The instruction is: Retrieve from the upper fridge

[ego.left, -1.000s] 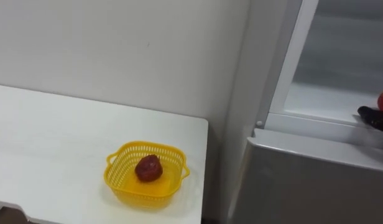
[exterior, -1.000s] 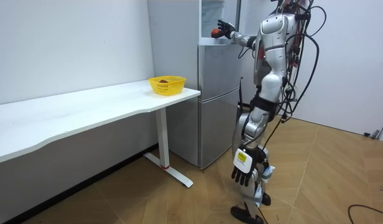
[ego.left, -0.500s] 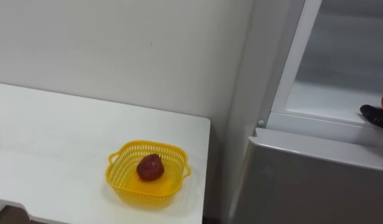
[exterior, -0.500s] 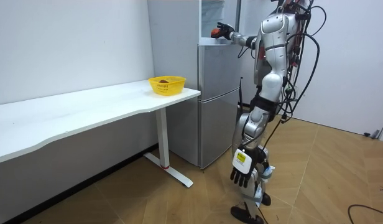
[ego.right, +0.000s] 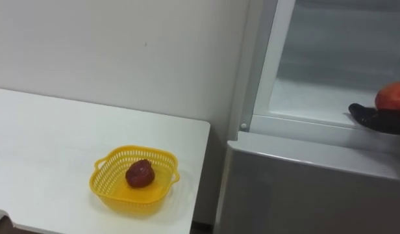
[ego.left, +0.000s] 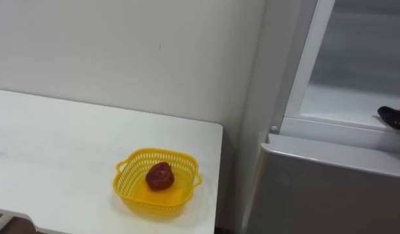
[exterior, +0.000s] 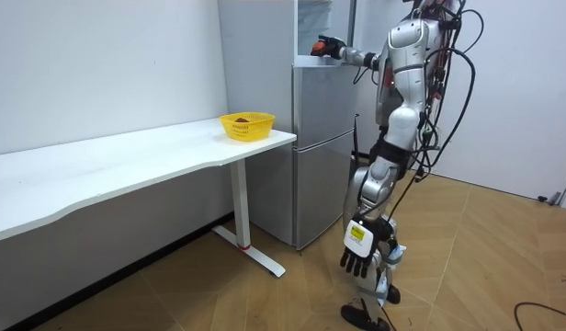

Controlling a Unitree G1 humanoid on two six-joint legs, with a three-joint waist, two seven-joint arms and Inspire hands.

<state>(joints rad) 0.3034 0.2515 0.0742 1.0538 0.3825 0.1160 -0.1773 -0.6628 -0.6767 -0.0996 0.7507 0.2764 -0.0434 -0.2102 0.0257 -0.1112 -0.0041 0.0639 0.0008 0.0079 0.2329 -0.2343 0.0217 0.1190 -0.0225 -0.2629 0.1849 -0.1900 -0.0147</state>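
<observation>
At the front edge of the upper compartment of the fridge (exterior: 324, 147), the robot's right hand (ego.right: 372, 118) holds an orange-red fruit (ego.right: 392, 97). The dark fingers lie under the fruit and point into the fridge, just above the ledge where the upper compartment meets the closed lower door (ego.right: 304, 188). In the room view the hand looks closed about the fruit, with a bit of orange showing on the side toward the fridge. The white shelf (ego.right: 310, 97) inside the compartment lies behind the hand and fruit.

The robot stands upright on the wooden floor, just beside the fridge on the room view's right, with its right arm stretched out level to the fridge's top part. Its left hand (exterior: 358, 260) hangs low at its side, well below the fridge's middle seam, the fingers loose and pointing down, holding nothing.

On the other side of the fridge stands a white table (ego.left: 57, 149), its end close to the fridge's side with a narrow gap between them. A yellow basket (ego.left: 154, 207) sits on the table near the corner closest to the fridge. A dark red fruit (ego.left: 160, 176) lies in the middle of the basket.
</observation>
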